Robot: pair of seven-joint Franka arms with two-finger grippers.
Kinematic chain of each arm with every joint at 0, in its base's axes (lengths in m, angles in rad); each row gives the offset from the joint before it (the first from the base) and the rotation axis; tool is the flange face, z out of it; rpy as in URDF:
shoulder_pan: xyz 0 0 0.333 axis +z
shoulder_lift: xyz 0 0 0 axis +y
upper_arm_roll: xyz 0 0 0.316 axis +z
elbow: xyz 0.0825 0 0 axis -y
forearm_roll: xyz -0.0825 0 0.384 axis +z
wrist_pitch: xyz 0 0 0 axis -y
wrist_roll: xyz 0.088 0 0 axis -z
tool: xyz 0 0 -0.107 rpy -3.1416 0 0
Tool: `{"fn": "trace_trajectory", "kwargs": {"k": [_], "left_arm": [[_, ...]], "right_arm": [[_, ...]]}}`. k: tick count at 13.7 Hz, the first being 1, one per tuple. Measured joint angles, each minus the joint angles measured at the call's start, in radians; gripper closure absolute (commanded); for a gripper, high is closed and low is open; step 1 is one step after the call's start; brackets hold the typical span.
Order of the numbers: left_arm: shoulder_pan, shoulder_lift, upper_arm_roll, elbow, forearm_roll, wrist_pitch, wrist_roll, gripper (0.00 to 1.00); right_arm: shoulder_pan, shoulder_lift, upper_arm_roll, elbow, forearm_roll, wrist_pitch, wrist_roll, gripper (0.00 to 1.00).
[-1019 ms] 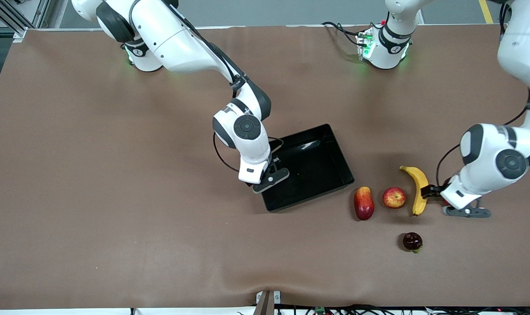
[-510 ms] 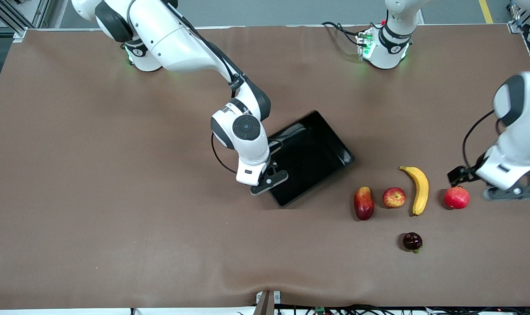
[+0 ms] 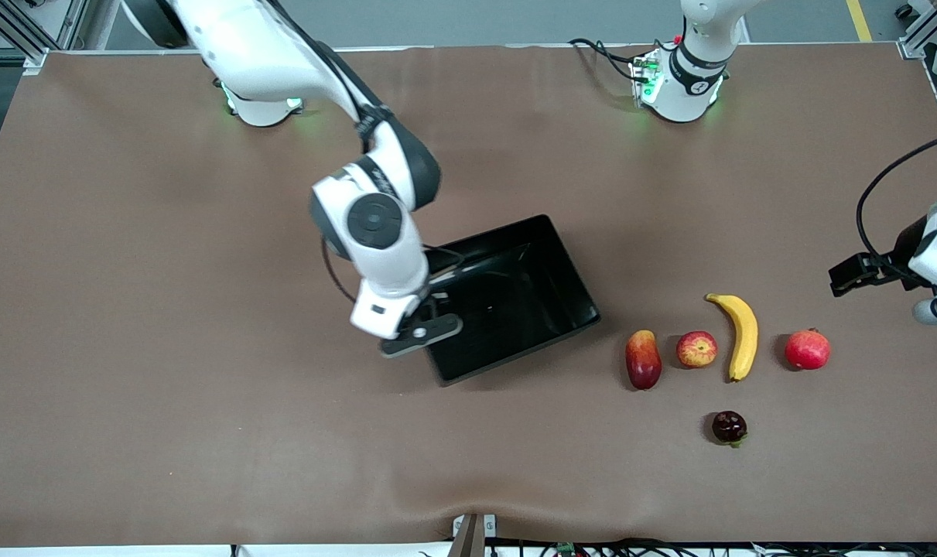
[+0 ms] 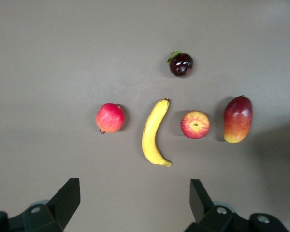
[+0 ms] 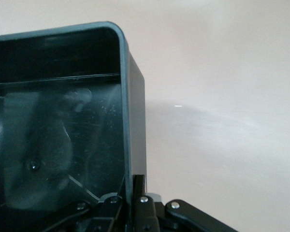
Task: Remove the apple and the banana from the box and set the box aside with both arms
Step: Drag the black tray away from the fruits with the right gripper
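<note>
The black box [image 3: 514, 298] hangs empty in the air over the middle of the table [image 3: 166, 387]; it looks light, stiff and shiny-slippery, so its thin wall is the best place to pinch. My right gripper [image 3: 422, 329] is squeezed tight on that wall at the corner nearest the right arm's end. The banana [image 3: 739, 334] and apple [image 3: 697, 349] lie out on the table toward the left arm's end, and my left gripper [image 4: 135, 195] hangs wide open and empty above them.

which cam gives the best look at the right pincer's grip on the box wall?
Right wrist view: the right pincer is shut on the box, its wall running straight into the fingers. Front view shows the whole box and the right pincer at its edge, but the wrist hides the contact. Left wrist view shows only fruit.
</note>
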Motion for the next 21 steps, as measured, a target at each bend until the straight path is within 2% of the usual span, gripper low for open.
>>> {"fn": "trace_trajectory", "kwargs": {"k": [6, 8, 10, 11, 14, 16, 18, 21], "left_arm": [[-0.003, -0.061, -0.034, 0.001, -0.049, -0.049, 0.075, 0.0], [-0.006, -0.068, -0.05, 0.0, -0.055, -0.071, 0.075, 0.0], [-0.023, -0.089, -0.032, -0.002, -0.103, -0.093, 0.075, 0.0], [-0.058, -0.11, 0.014, -0.007, -0.129, -0.106, 0.075, 0.0], [-0.204, -0.188, 0.208, -0.049, -0.189, -0.135, 0.077, 0.0], [-0.288, -0.234, 0.299, -0.095, -0.194, -0.141, 0.079, 0.0], [-0.357, -0.272, 0.356, -0.143, -0.194, -0.141, 0.079, 0.0], [-0.381, -0.296, 0.374, -0.183, -0.194, -0.141, 0.079, 0.0]], "right_arm": [[-0.18, -0.11, -0.002, -0.012, 0.0, -0.128, -0.002, 1.0], [-0.244, -0.135, -0.001, -0.048, 0.013, -0.134, -0.005, 1.0], [-0.319, -0.17, -0.002, -0.11, 0.05, -0.134, -0.046, 1.0], [-0.362, -0.189, -0.001, -0.144, 0.072, -0.134, -0.085, 1.0], [-0.506, -0.229, -0.002, -0.235, 0.128, -0.134, -0.223, 1.0], [-0.616, -0.233, -0.002, -0.276, 0.153, -0.131, -0.333, 1.0], [-0.722, -0.233, -0.003, -0.319, 0.169, -0.111, -0.448, 1.0], [-0.798, -0.233, -0.002, -0.411, 0.176, -0.01, -0.535, 1.0]]}}
